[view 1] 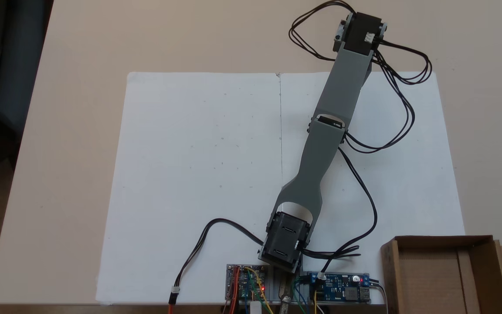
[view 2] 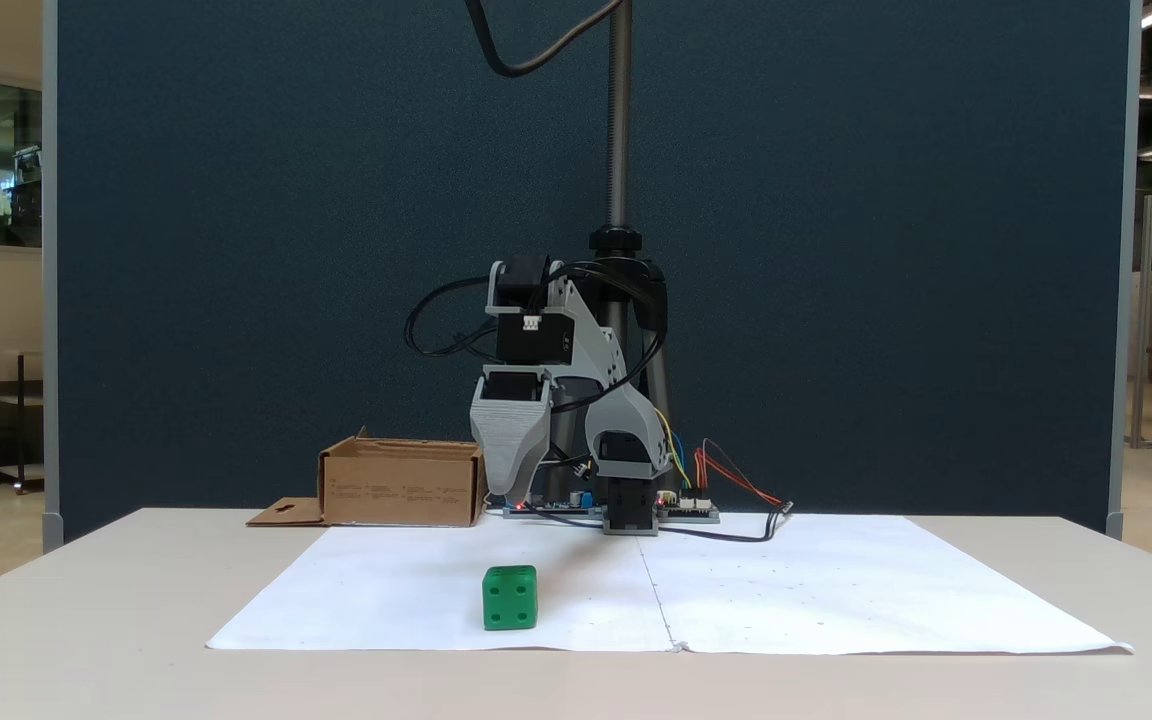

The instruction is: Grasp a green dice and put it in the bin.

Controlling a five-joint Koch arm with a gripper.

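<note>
Claw (view 2: 513,478) hanging point-down above the white paper (view 2: 786,590), jaws one behind the other so spread impossible to tell, nothing gripped; bin (view 2: 401,485) left toward the bench's far edge, green dice (view 2: 510,598) near the paper's front edge.
</note>
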